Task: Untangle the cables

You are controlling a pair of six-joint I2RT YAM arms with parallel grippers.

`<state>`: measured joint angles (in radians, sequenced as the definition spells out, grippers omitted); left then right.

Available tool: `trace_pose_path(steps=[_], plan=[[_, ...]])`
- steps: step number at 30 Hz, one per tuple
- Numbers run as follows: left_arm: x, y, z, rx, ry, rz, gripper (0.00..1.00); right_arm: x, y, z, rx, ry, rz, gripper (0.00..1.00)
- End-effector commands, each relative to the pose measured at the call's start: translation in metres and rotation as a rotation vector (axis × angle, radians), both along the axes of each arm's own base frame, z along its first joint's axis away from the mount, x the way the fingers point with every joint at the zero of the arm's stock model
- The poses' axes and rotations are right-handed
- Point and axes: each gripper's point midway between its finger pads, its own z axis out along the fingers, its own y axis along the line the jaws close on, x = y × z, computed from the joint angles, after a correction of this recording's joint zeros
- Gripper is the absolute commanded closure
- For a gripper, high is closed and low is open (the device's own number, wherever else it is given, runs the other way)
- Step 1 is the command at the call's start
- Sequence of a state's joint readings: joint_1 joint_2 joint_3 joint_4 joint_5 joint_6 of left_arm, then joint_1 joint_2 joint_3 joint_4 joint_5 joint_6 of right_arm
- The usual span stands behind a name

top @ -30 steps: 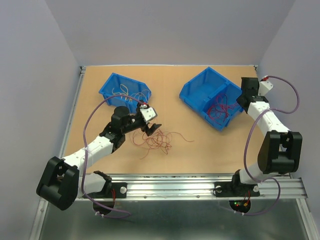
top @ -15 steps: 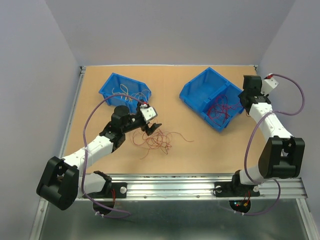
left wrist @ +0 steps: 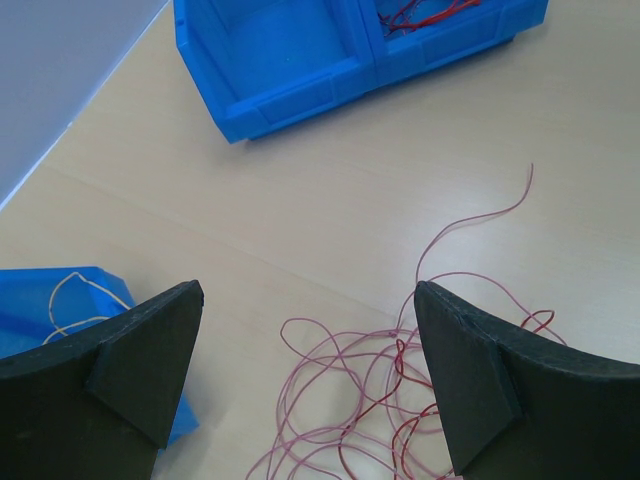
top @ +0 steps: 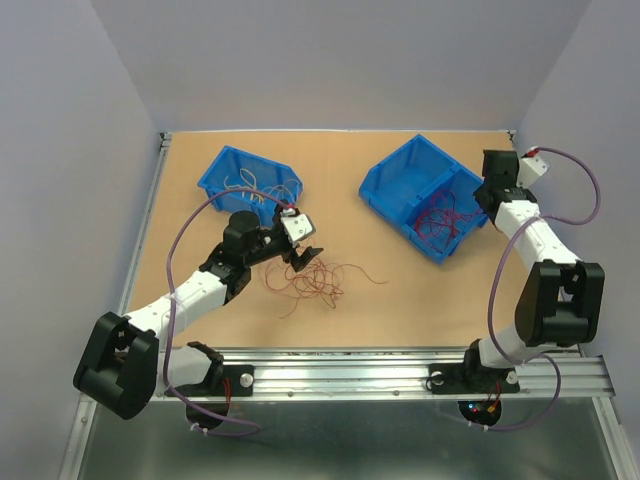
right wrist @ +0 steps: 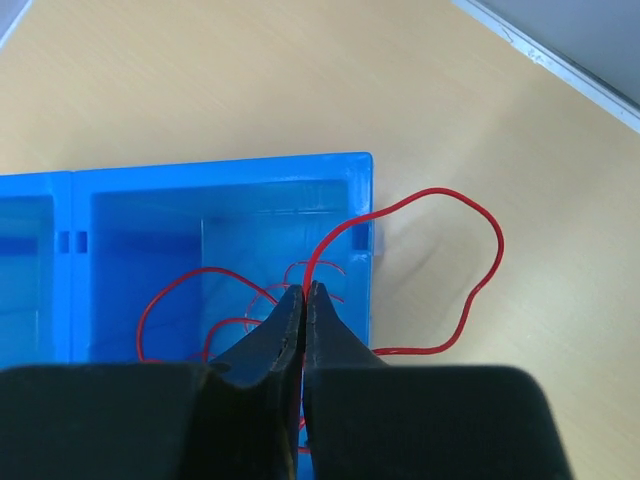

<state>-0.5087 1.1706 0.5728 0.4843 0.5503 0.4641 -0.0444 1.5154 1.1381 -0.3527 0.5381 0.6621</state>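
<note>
over the right bin [right wrist: 220, 170], the right gripper [right wrist: 308, 290] is pinched closed on a red cable [right wrist: 440, 190]; the left gripper [left wrist: 305, 310] gapes above the cables [top: 315, 280] tangled on the table [top: 420, 300], better pick one loose strand, lifting slowly

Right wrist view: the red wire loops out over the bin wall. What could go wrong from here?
The right gripper is shut on the red wire, whose loop lies outside the blue bin; released now, it may hang over the wall. Pulling could drag out the other red wires inside. The open left gripper above the loose pile may pinch several strands.
</note>
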Motion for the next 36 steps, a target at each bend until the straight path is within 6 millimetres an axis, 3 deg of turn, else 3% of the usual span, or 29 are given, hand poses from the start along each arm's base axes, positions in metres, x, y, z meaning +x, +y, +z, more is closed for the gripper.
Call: trace_pose_path(steps=[1,4,9,13,18,24,27,36], plan=[[0.005,-0.007,0.029,-0.035,-0.074,-0.029,0.01,0.024,0.010,0.043,-0.015,-0.137,0.044,1.00],[0.004,-0.008,0.029,-0.035,-0.075,-0.034,0.01,0.033,0.027,0.046,-0.019,-0.154,0.145,0.99],[0.003,-0.008,0.029,-0.033,-0.077,-0.036,0.01,0.047,0.081,0.057,-0.102,-0.174,0.367,0.99],[0.004,-0.008,0.029,-0.031,-0.079,-0.036,0.01,0.050,0.111,0.061,-0.138,-0.178,0.471,1.00],[0.004,-0.008,0.025,-0.024,-0.073,-0.037,0.01,0.051,0.132,0.053,-0.112,-0.166,0.579,0.99],[0.004,-0.008,0.025,-0.024,-0.073,-0.039,0.01,0.041,0.111,0.050,-0.083,-0.191,0.426,0.99],[0.004,-0.008,0.025,-0.023,-0.070,-0.039,0.01,0.034,0.092,0.039,-0.026,-0.196,0.344,0.99],[0.005,-0.008,0.024,-0.021,-0.068,-0.036,0.01,0.035,0.086,-0.027,0.128,-0.098,0.259,0.99]])
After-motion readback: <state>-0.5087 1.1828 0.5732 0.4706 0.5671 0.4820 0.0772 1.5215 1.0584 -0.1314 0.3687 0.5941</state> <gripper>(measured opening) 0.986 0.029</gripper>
